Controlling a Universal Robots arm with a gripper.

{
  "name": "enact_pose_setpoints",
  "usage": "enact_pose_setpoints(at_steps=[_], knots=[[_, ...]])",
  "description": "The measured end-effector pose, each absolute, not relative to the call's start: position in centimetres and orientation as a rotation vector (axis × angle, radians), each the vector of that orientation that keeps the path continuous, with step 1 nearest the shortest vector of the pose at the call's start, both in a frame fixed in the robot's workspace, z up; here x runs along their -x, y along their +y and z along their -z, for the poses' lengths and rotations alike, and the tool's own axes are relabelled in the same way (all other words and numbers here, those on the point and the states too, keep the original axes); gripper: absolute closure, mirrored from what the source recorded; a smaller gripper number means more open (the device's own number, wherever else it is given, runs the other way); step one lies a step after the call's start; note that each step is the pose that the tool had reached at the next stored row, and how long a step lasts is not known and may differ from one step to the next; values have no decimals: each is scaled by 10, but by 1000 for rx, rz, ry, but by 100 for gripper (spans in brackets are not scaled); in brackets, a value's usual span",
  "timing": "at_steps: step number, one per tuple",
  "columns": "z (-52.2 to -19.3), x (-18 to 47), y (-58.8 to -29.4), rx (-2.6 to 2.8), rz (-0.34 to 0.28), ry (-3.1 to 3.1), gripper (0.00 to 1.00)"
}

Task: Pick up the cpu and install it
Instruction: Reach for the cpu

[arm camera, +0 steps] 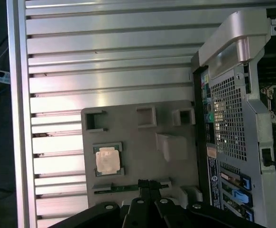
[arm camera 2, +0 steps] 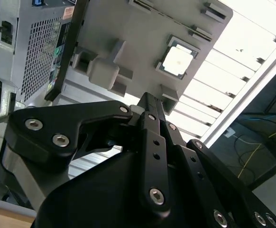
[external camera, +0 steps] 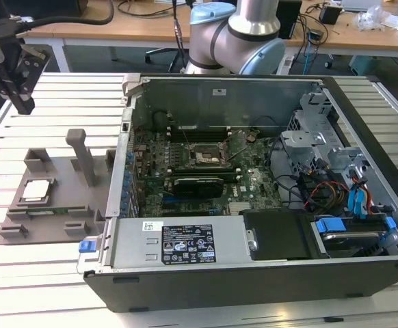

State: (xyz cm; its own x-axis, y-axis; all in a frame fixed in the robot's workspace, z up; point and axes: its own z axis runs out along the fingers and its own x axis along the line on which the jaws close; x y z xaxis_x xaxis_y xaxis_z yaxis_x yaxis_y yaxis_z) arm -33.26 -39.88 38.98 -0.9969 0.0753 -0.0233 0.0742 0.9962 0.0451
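Note:
The cpu [external camera: 36,190] is a small silvery square chip lying in a recess of a grey holder plate [external camera: 65,174] on the slatted table, at the exterior view's left. It also shows in both wrist views [arm camera 2: 178,61] [arm camera: 107,160]. My gripper [external camera: 25,106] hangs in the air well above and behind the plate, apart from the chip, fingers together and holding nothing. Its black fingertips [arm camera: 145,183] [arm camera 2: 149,99] sit pressed against each other. The open socket [external camera: 206,156] sits on the motherboard inside the computer case.
The open computer case [external camera: 254,273] lies to the exterior view's right of the plate, its metal side wall [arm camera: 228,118] close to the plate. A grey upright post [external camera: 83,157] stands on the plate. A thin green-edged stick [arm camera: 116,189] lies in a slot near the chip.

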Motion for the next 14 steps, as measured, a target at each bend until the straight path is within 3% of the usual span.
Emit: enact_pose_setpoints(at_steps=[14], knots=[[-389, 361, -399, -117, -69, 3114, 89]])
